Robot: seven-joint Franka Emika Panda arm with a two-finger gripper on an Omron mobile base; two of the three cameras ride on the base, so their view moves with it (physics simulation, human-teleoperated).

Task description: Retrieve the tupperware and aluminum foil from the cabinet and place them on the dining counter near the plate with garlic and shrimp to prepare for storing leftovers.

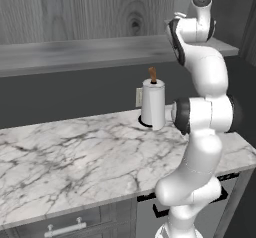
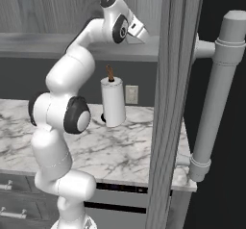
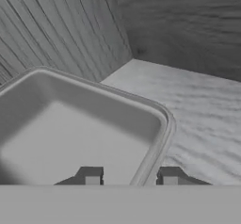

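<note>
Container: the tupperware (image 3: pixel 80 133) takes up the lower left and middle of the hand view, lying on the cabinet shelf (image 3: pixel 202 110); its right rim runs down to the bottom edge between the two fingertips.
Hand: the hand (image 3: pixel 131 176) has one dark fingertip inside the container and one outside it, so the jaws straddle that right wall. They stand narrow and apart; whether the pads already press the wall cannot be told.
Cabinet: grey wood-grain walls fill the top of the hand view; in the left base view the shelf board (image 1: pixel 75 54) crosses the upper half, with the arm's wrist reaching in at the upper right.
Risk, thin grip: only one thin wall sits between the fingers, so the container would likely tilt or slip out when lifted.
Risk, push: if the jaws meet the rim unevenly, the light container may slide back toward the cabinet corner.
Risk, exit: the door edge (image 2: pixel 173 103) stands close beside the wrist in the right base view and may catch the container.
Below: a paper towel roll (image 1: pixel 153 103) stands on the marble bench (image 1: pixel 75 157), under the path out.
Writing: no label, brand or lettering can be read anywhere.
</note>
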